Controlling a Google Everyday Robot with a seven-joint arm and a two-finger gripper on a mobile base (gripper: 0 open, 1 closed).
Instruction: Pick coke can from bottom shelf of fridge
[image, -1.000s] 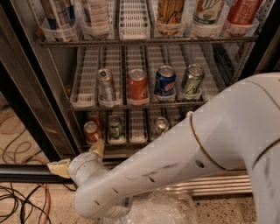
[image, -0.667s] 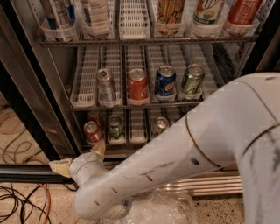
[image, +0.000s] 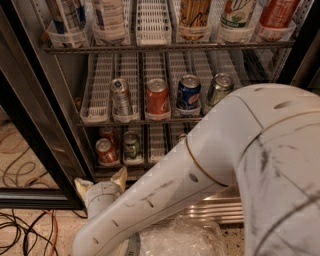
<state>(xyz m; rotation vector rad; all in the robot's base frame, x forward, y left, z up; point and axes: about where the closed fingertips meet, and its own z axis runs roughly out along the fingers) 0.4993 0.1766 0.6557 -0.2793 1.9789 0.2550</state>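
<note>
The coke can (image: 105, 151), small and red with a silver top, stands at the left front of the bottom shelf (image: 157, 143) of the fridge (image: 35, 135). A darker can stands right behind it and a green can (image: 131, 145) to its right. My gripper (image: 101, 181) is open and empty, with its cream fingertips (image: 120, 176) pointing up. It is just below and in front of the shelf's edge, a short way under the coke can and not touching it. My white arm (image: 210, 150) hides the right part of the bottom shelf.
The middle rack holds a silver can (image: 121, 97), a bigger orange-red can (image: 157, 98), a blue can (image: 188, 92) and a green can (image: 218, 89). Bottles stand on the top rack. Cables (image: 22, 230) lie on the floor at left. Crumpled plastic (image: 180, 239) lies below the arm.
The gripper has shifted slightly to the right below the bottom shelf. The arm's bulk now covers more of the right side. The cans have not moved.
</note>
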